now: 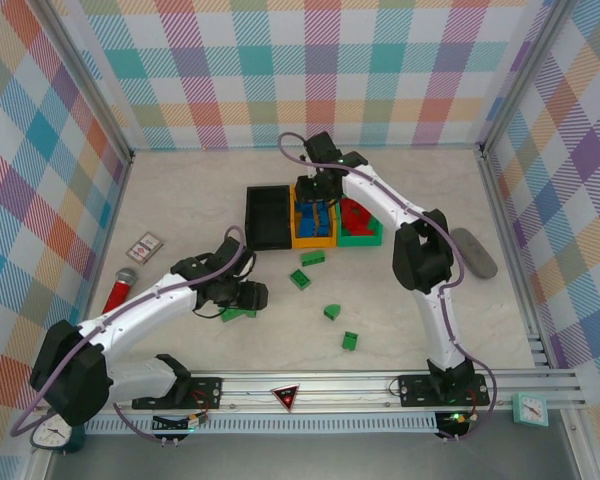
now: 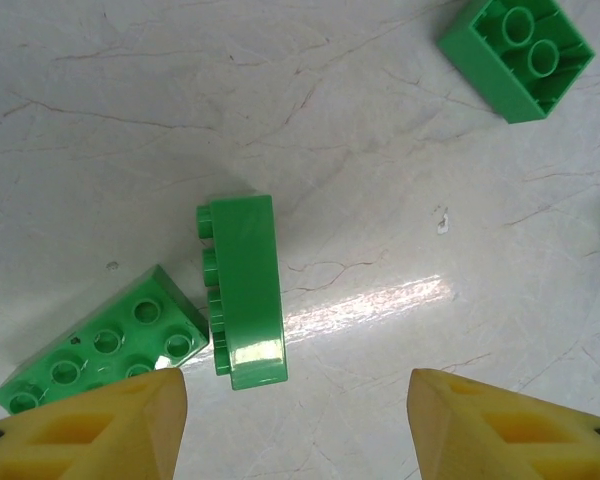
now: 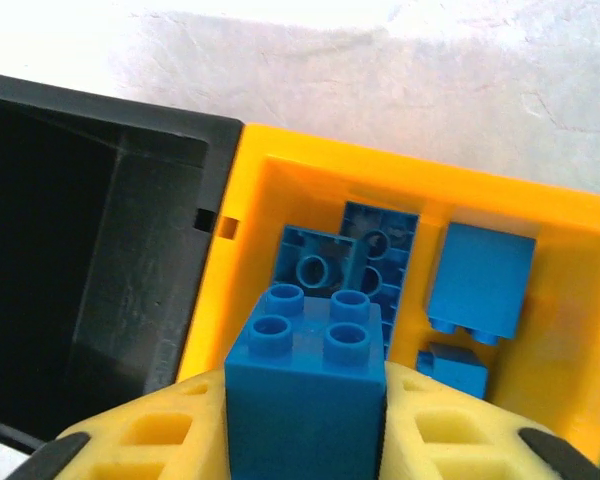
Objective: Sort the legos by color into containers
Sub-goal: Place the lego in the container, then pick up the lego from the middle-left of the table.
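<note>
Here the right claw [image 3: 305, 425] grips a blue two-by-two lego [image 3: 305, 385] between its yellow fingers. The brick sits studs up, above the orange bin [image 3: 570, 230], where other blue legos [image 3: 480, 280] already lie. That bin stands in a row at the middle of the desk [image 1: 180, 200], with the black bin [image 3: 80, 250] against its left side and the green bin [image 1: 360, 240] on its right. Red legos [image 1: 356, 213] lie in the green one.

Toward the desk's near edge, left of middle, the left claw [image 2: 295, 400] hangs low with its jaws spread wide. It is over a long green lego [image 2: 242, 290] lying on its side, just beside a flat green lego [image 2: 105, 345] with its studs up. Another green lego [image 2: 515, 55] lies hollow side up, well apart. Seen from above, loose green legos [image 1: 331, 312] are scattered between the bins and the near edge.
</note>
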Robot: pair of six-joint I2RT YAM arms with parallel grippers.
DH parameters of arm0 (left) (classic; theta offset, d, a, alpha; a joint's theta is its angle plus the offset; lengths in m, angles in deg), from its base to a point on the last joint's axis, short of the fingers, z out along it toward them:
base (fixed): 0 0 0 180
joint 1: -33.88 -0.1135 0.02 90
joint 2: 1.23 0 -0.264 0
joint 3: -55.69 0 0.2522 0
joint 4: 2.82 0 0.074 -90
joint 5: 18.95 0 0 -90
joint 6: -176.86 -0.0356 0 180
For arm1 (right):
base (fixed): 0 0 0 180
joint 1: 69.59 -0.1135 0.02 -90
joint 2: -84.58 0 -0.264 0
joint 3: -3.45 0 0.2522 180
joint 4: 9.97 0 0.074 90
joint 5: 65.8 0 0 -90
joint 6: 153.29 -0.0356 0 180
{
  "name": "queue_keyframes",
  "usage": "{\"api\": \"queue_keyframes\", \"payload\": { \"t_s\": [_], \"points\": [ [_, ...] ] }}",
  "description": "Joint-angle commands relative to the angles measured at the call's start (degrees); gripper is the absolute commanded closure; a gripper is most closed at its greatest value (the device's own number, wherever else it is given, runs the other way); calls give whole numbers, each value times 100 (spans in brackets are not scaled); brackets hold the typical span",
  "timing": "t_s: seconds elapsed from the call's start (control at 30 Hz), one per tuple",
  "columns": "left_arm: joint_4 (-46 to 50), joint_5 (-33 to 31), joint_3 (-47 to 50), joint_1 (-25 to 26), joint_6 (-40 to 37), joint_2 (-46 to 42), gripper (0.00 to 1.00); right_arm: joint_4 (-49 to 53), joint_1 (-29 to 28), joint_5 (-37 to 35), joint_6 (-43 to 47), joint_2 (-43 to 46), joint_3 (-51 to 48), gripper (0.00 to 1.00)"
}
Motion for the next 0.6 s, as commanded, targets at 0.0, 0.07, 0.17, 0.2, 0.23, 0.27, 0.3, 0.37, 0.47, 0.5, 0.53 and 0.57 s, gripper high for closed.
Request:
{"api": "queue_keyframes", "payload": {
  "t_s": [0.0, 0.07, 0.17, 0.2, 0.23, 0.27, 0.3, 0.37, 0.47, 0.5, 0.53, 0.57],
  "points": [
    [-11, 78, 30, 67, 94, 184, 40, 292, 81, -73, 208, -4, 229, 55],
    [-61, 46, -23, 103, 94, 331, 40, 283, 82, 28, 214, 75, 100, 44],
    [-76, -21, -139, 196, 100, 587, 41, -31, 75, 142, 186, 463, -497, 39],
    [-73, -76, -190, 240, 95, 661, 41, -114, 75, 184, 186, 626, -689, 39],
    [-64, -120, -224, 275, 94, 733, 41, -164, 75, 204, 182, 754, -851, 38],
    [-48, -176, -251, 309, 94, 830, 41, -203, 65, 244, 182, 906, -1024, 38],
    [-30, -255, -288, 338, 103, 906, 42, -256, 51, 274, 168, 1084, -1226, 38],
    [21, -386, -339, 367, 104, 1074, 45, -354, 23, 313, 156, 1403, -1601, 38],
    [68, -519, -418, 385, 107, 1291, 51, -426, -36, 305, 156, 1874, -2107, 38],
    [76, -540, -453, 395, 105, 1337, 52, -441, -58, 286, 159, 2024, -2267, 38],
    [77, -546, -473, 392, 103, 1393, 54, -455, -75, 270, 158, 2159, -2409, 38],
    [69, -532, -509, 404, 103, 1427, 57, -474, -83, 264, 141, 2309, -2582, 38]
  ]
}}
